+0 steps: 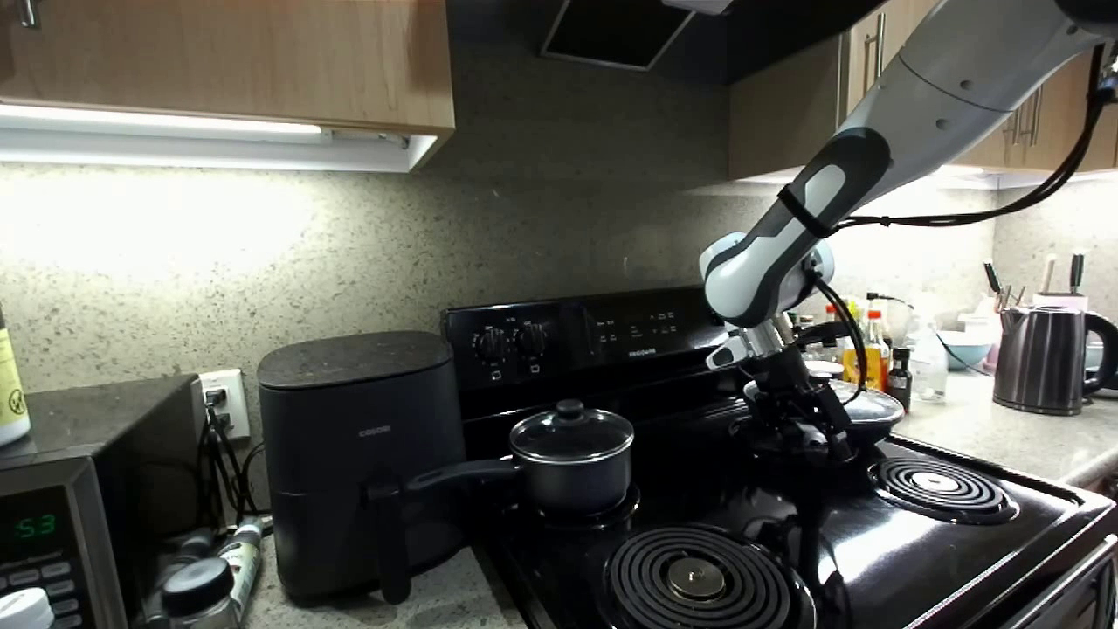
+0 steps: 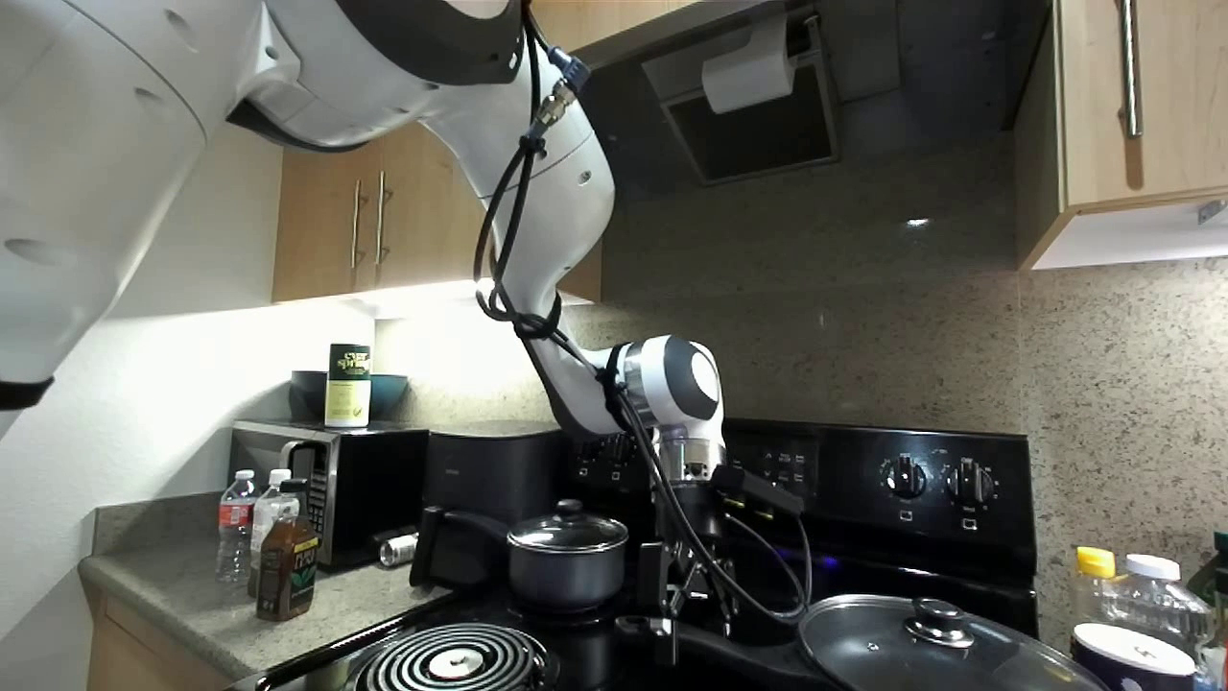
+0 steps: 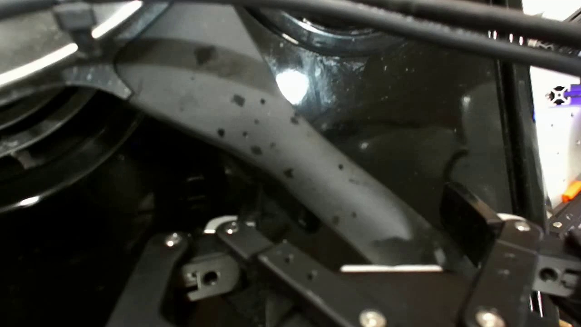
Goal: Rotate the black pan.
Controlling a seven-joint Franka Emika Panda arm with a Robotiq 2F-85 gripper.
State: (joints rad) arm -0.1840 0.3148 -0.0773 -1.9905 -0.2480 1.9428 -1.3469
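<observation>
The black pan with its domed glass lid and knob sits on the back burner; it shows in both exterior views [image 1: 878, 409] [image 2: 892, 638]. In an exterior view its long handle [image 2: 743, 655] points toward the saucepan side. In the wrist view the speckled handle [image 3: 272, 131] runs diagonally down between my two fingers. My gripper [image 3: 381, 211] is open, its fingers apart on either side of the handle, with gaps visible. It also shows low over the stove in both exterior views [image 1: 817, 445] [image 2: 686, 619]. The handle's end is hidden by the gripper in the wrist view.
A smaller, deeper lidded saucepan [image 1: 572, 472] stands on the stove beside the air fryer [image 1: 362, 454]. The stove's control panel [image 2: 863, 499] rises behind the gripper. Coil burners [image 1: 699, 577] lie in front. Bottles [image 1: 873, 349] and a kettle [image 1: 1039, 358] stand beyond the pan.
</observation>
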